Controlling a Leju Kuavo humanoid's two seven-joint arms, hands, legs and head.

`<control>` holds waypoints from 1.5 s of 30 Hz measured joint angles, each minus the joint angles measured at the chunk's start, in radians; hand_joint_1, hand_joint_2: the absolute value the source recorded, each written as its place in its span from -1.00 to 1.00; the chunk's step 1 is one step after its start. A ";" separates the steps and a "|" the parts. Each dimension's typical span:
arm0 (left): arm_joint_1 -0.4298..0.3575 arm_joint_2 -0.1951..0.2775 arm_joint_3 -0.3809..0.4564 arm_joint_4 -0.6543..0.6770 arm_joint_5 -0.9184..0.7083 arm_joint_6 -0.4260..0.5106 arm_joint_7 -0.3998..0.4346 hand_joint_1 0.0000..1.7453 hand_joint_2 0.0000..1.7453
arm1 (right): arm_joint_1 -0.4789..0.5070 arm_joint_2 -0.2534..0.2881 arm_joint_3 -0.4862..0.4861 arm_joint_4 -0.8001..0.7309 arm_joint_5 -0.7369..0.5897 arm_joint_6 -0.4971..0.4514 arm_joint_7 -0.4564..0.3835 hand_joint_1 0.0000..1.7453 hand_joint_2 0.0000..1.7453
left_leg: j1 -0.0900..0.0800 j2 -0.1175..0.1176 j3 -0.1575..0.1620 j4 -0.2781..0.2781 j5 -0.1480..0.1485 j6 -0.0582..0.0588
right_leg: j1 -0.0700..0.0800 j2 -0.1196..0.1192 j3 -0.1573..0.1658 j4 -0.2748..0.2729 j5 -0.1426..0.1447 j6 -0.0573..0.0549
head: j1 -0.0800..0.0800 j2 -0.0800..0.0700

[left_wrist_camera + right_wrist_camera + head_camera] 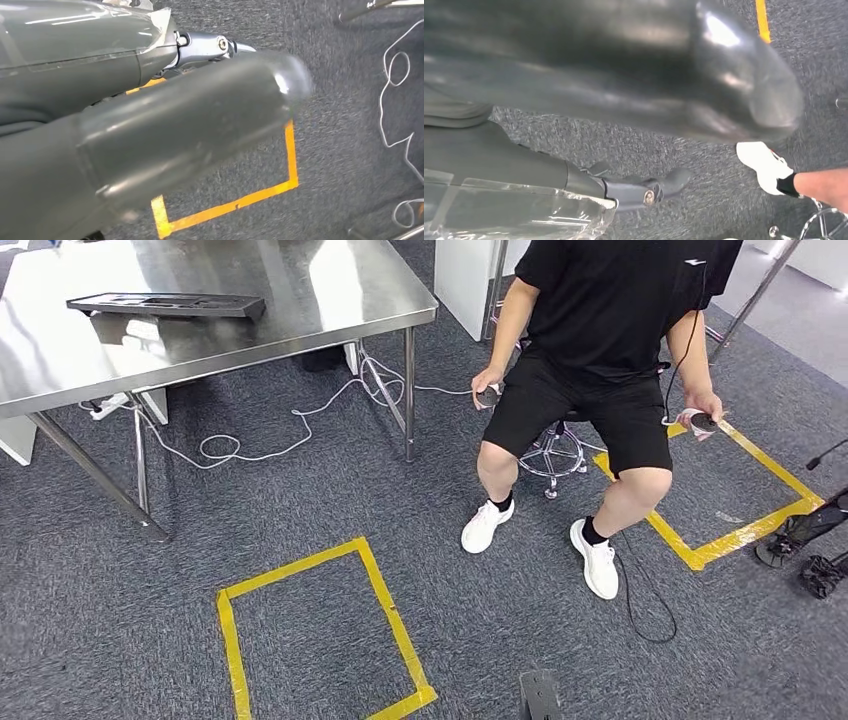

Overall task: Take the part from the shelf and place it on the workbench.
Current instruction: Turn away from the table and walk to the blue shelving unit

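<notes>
The steel workbench (pixel 200 335) stands at the upper left of the head view, with a flat dark tray (pixel 165 306) lying on it. My left hand (pixel 170 120) hangs over the grey carpet. Its thick thumb (pixel 240 95) stretches out apart from a dark finger (pixel 205 47), and it holds nothing. My right hand (pixel 624 85) also hangs above the carpet. Its blurred thumb (pixel 734 85) is spread away from a finger (pixel 649 187), with nothing between them.
A person (pixel 600 330) sits on a stool (pixel 553 455) to the right of the workbench, a controller in each hand. Yellow tape squares (pixel 320 630) (pixel 745 505) mark the carpet. A white cable (pixel 260 445) trails under the bench. A black stand (pixel 800 535) is at the right edge.
</notes>
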 joint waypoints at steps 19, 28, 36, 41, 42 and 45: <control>-0.012 -0.009 0.010 0.041 -0.011 0.107 -0.001 -1.00 -1.00 | -0.019 0.025 0.006 0.012 0.088 0.019 0.085 -1.00 -1.00 | 0.001 0.174 -0.003 0.004 -0.005 -0.012 | -0.016 -0.142 0.009 -0.007 -0.011 0.010 | 0.010 0.000; 0.003 -0.014 0.011 0.044 -0.021 0.096 0.000 -1.00 -1.00 | -0.023 0.031 0.006 0.013 0.090 0.022 0.083 -1.00 -1.00 | 0.007 0.038 -0.041 0.070 -0.004 -0.003 | -0.003 -0.028 0.008 0.001 -0.001 -0.014 | 0.004 0.000; -0.017 -0.007 0.013 0.064 -0.024 0.048 -0.001 -1.00 -1.00 | -0.006 0.020 -0.007 0.013 0.064 0.017 0.060 -1.00 -1.00 | 0.000 0.071 -0.012 -0.019 0.031 0.038 | -0.004 -0.073 -0.070 0.099 -0.045 0.015 | 0.009 0.000; -0.020 0.000 0.009 0.081 -0.027 0.031 -0.001 -1.00 -1.00 | 0.006 0.014 -0.025 0.014 0.056 0.016 0.049 -1.00 -1.00 | -0.001 0.142 -0.015 -0.018 0.029 0.038 | -0.016 -0.102 -0.121 0.221 -0.088 0.031 | 0.013 0.000; -0.023 0.000 0.007 0.084 -0.028 0.029 -0.001 -1.00 -1.00 | 0.009 0.012 -0.029 0.014 0.055 0.016 0.048 -1.00 -1.00 | -0.001 0.153 -0.013 -0.018 0.028 0.035 | -0.019 -0.118 -0.085 0.160 -0.065 0.041 | 0.013 0.000; -0.027 0.003 0.003 0.088 -0.031 0.028 -0.001 -1.00 -1.00 | 0.007 0.010 -0.033 0.015 0.055 0.015 0.046 -1.00 -1.00 | -0.008 0.184 -0.006 -0.016 0.021 0.016 | -0.018 -0.189 0.000 0.011 -0.019 0.045 | 0.015 0.000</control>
